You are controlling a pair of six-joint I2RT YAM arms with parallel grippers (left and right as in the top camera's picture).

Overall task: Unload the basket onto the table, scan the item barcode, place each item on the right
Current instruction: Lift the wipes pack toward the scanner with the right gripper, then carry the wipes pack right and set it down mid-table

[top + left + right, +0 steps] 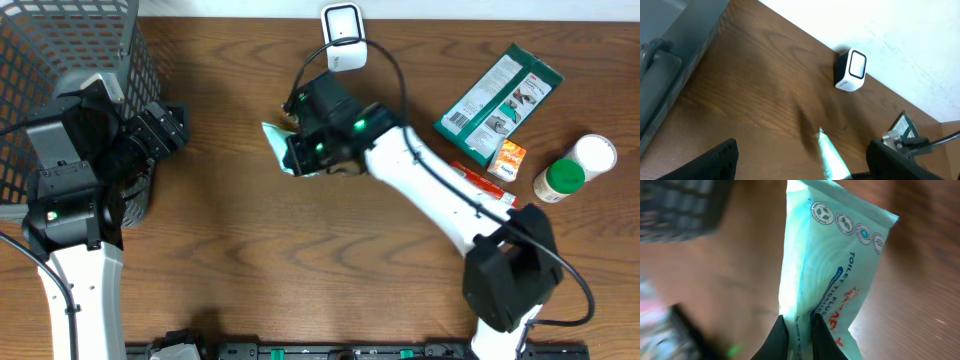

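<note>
R gripper [799,330] pinched tight on wipes pack [830,270] edge. Pack near table ctr, scanner [342,35] at its 1 o'clock. L gripper [168,130] spread wide, beside basket [60,40] at table's 10 o'clock. Basket contents: can't tell.

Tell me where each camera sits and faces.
Overhead: above the table, looking down on left gripper, right gripper, scanner, wipes pack.
Left wrist: high, facing across the table at the scanner; its open fingers frame the view.
Right wrist: close on the wipes pack; its fingers pinch it.
Shared: overhead and left wrist both show scanner and wipes pack.
</note>
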